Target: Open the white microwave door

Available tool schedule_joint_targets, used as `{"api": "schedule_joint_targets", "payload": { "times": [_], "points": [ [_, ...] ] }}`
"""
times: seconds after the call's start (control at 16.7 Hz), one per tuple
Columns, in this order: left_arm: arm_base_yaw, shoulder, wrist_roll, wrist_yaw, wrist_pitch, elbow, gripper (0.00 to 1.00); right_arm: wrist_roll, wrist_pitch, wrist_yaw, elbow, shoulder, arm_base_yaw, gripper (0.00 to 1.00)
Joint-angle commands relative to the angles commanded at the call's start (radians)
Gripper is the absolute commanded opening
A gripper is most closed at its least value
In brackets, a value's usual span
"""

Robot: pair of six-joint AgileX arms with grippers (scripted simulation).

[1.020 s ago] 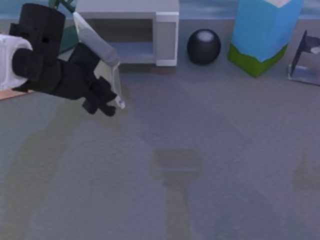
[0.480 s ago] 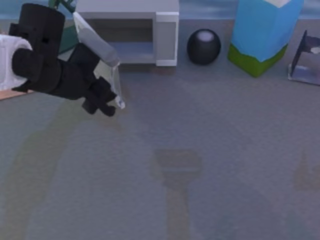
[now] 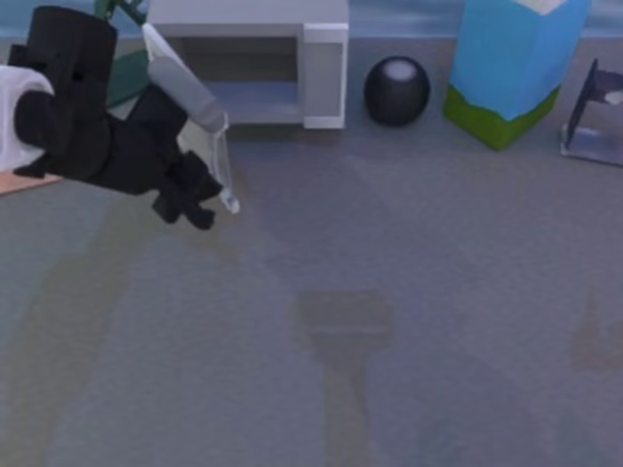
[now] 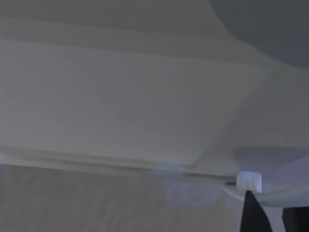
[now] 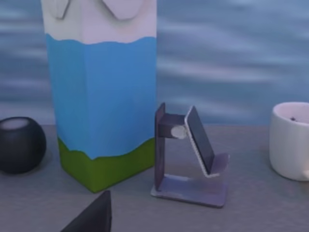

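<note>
The white microwave point(image 3: 326, 68) stands at the back left of the table, its grey cavity showing. The microwave door point(image 3: 185, 83) hangs swung out toward the front left, hinged at its left. My left gripper point(image 3: 200, 204) is at the door's free edge and shut on it. In the left wrist view the door panel point(image 4: 111, 101) fills the picture, and the two dark fingertips of the left gripper point(image 4: 275, 217) straddle its pale edge. Only a dark corner of my right gripper point(image 5: 94, 218) shows, parked off the right side by the carton.
A black round speaker point(image 3: 396, 89) sits right of the microwave. A tall blue-and-green carton point(image 3: 511, 68) and a phone on a stand point(image 3: 596, 112) follow to the right. A white mug point(image 5: 289, 140) stands beyond the stand. A dark green object point(image 3: 127, 78) lies behind the left arm.
My left gripper has shifted slightly left and toward the front, and the door's free edge has come along with it, swinging a little wider.
</note>
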Motion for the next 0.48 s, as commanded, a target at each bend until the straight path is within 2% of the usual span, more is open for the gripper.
{"api": "schedule_joint_targets", "payload": {
  "times": [0.48],
  "points": [
    [0.017,0.001,0.036,0.019,-0.019,0.002,0.00,0.000,0.000,0.000,0.000,0.000,0.000,1.00]
  ]
}}
